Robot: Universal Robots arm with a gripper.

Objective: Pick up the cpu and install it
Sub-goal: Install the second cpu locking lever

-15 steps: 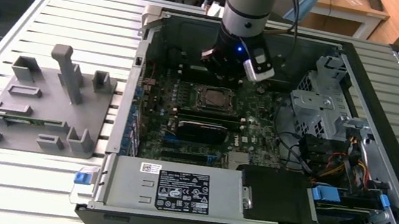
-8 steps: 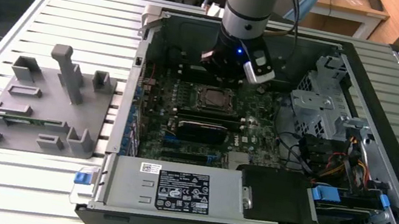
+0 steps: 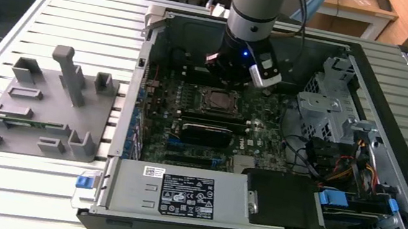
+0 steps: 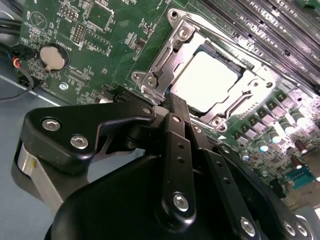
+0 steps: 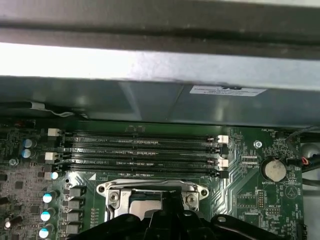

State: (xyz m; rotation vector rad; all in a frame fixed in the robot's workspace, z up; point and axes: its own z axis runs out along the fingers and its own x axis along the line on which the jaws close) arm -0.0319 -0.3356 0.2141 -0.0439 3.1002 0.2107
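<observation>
One wrong nudge from the pincer [image 4: 172, 102], fingers pressed together right at the socket [image 4: 165, 60] edge, could shift the cpu [image 4: 207, 80] sitting inside.

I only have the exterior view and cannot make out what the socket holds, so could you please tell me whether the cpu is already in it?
Observer: Yes. In the second wrist view the cpu lies flat inside the socket's metal frame, silver top up.
Operator: Thank you. Is the gripper holding it?
Observer: No. The gripper sits beside the frame's edge, and the cpu's top is uncovered.
Operator: And what lies beyond the socket?
Observer: In the first wrist view, the memory slots run side by side between the socket and the case wall.
</observation>
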